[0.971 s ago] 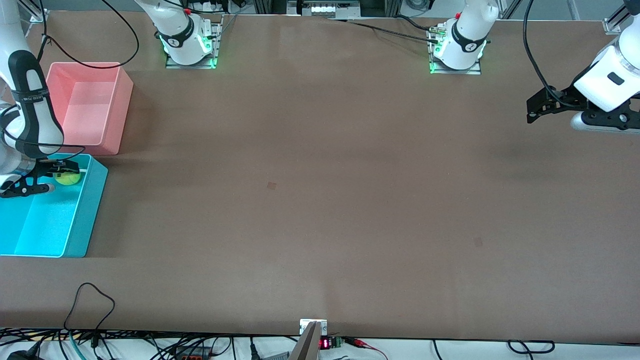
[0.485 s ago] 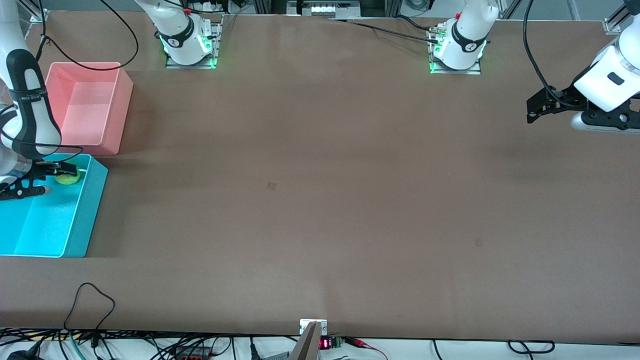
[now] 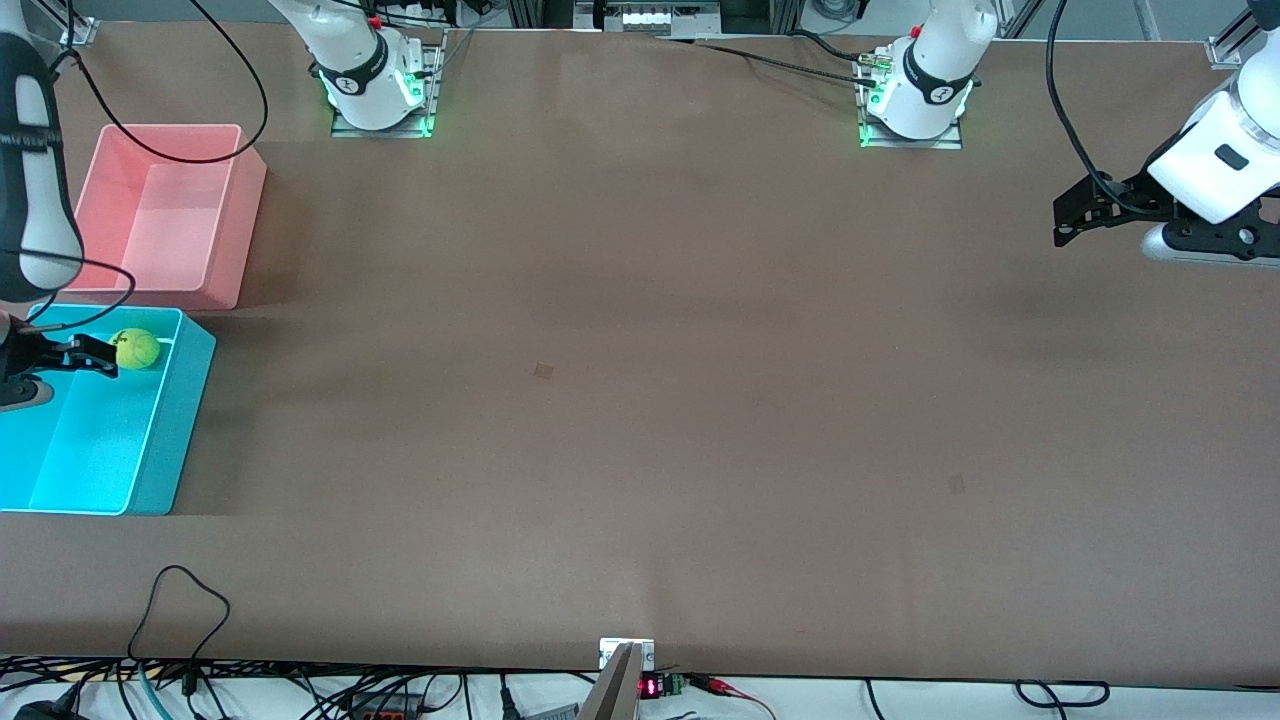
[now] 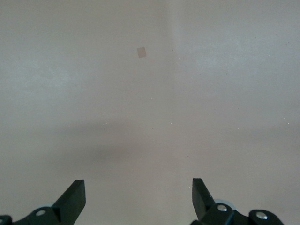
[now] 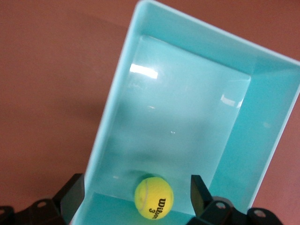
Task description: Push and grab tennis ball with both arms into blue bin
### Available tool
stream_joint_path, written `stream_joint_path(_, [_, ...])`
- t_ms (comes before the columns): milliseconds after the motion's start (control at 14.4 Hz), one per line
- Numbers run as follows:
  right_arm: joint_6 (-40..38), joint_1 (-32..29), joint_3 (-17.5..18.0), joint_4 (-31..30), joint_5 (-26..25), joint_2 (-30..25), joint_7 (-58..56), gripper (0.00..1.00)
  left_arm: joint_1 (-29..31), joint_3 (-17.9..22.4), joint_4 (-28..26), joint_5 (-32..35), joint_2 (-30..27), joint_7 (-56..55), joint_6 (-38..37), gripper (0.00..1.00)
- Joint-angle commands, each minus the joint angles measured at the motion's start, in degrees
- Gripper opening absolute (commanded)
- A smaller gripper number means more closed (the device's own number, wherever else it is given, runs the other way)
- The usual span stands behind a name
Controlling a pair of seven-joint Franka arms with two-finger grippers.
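Note:
The tennis ball (image 3: pixel 137 349) lies free inside the blue bin (image 3: pixel 185 400), in the corner nearest the pink bin. My right gripper (image 3: pixel 100 357) hangs open and empty over the bin, just beside the ball and clear of it. In the right wrist view the ball (image 5: pixel 153 198) rests against the bin's wall (image 5: pixel 117 103), between and below the open right gripper (image 5: pixel 136 190). My left gripper (image 3: pixel 1062 222) waits open and empty over bare table at the left arm's end. It holds nothing in the left wrist view (image 4: pixel 137 193).
A pink bin (image 3: pixel 235 215) stands beside the blue bin, farther from the front camera. Two small tape marks (image 3: pixel 543 371) (image 3: pixel 957 485) lie on the brown table. Cables run along the table's front edge (image 3: pixel 180 600).
My right gripper has let go of the ball and drawn back from it toward the table's end, with the arm rising. The ball stays in the bin. The left arm has not moved.

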Motion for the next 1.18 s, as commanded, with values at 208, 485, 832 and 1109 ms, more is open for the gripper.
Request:
stream_joint_path(208, [-21.7, 7.4, 3.3, 7.5, 4.8, -9.3, 10.8, 1.00, 0.2, -0.2, 2.0, 0.9, 1.0, 1.2, -1.4, 1.00])
stream_joint_path(485, [-28.2, 16.1, 3.4, 7.9, 5.0, -15.4, 26.7, 1.00, 0.1, -0.2, 2.0, 1.0, 1.0, 1.2, -1.3, 1.00])
stream_joint_path(832, [-32.3, 18.8, 3.3, 9.2, 5.0, -18.1, 31.5, 1.00, 0.1, -0.2, 1.9, 0.9, 1.0, 1.2, -1.5, 1.00])
stream_joint_path(1109, [-33.0, 18.8, 3.2, 9.3, 5.2, -17.8, 31.6, 1.00, 0.1, -0.2, 2.0, 0.9, 1.0, 1.2, -1.4, 1.00])
